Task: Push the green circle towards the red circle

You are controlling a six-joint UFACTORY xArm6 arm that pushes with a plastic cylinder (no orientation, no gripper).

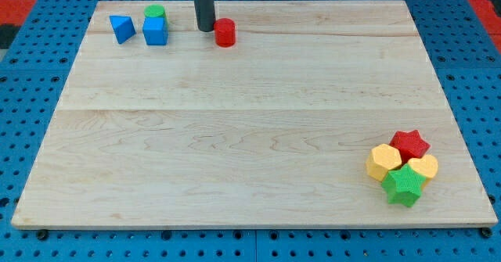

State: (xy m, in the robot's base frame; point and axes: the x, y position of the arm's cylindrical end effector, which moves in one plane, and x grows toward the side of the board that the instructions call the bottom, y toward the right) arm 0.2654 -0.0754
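The green circle (155, 12) sits near the view's top left, touching the top of a blue cube (155, 31). The red circle (225, 32) stands to the right of them, near the board's top edge. My tip (205, 29) is just left of the red circle, almost touching it, and well to the right of the green circle. The dark rod rises straight up out of the view's top.
A blue triangle (121, 27) lies left of the blue cube. At the view's bottom right a cluster holds a red star (410, 144), a yellow hexagon (384, 162), a yellow heart (425, 166) and a green star (404, 185). The wooden board (250, 121) rests on a blue pegboard.
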